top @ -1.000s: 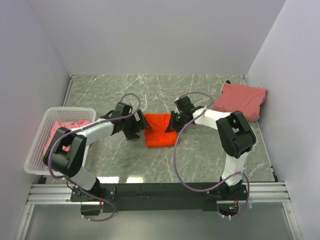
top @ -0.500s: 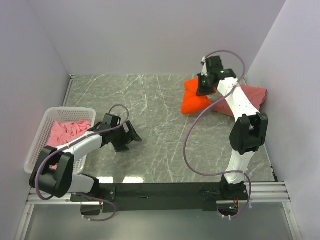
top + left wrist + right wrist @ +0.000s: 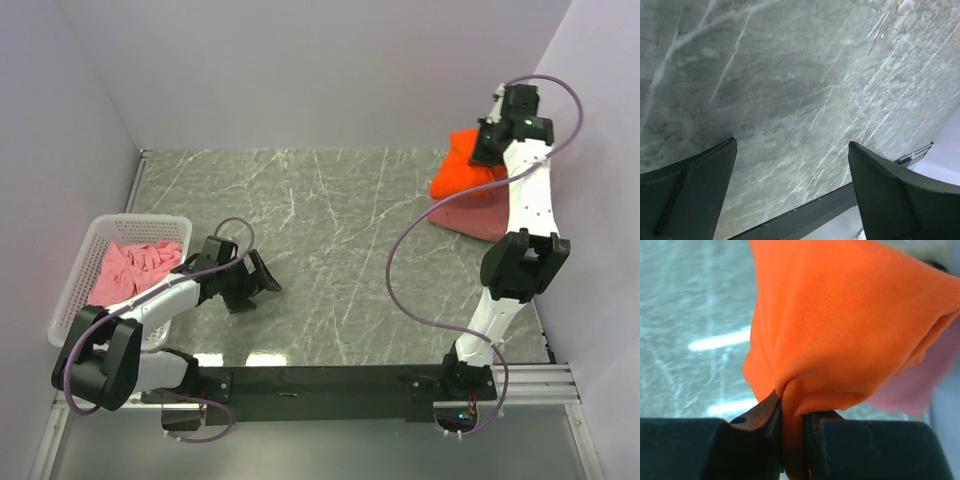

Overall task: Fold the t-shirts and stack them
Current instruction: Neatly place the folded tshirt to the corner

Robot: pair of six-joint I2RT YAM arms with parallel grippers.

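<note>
orange t-shirt [image 3: 455, 178], pinched in the right hand [image 3: 488, 150], had travelled from desk [image 3: 330, 200] centre to 2 o'clock, above the salmon-pink t-shirt [image 3: 472, 216]; left hand [image 3: 262, 281] gaped open, empty.

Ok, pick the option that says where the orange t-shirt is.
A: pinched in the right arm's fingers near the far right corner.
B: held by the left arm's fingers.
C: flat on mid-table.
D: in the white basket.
A: the right wrist view shows the orange t-shirt bunched between the right fingers, close by the salmon-pink t-shirt.
</note>
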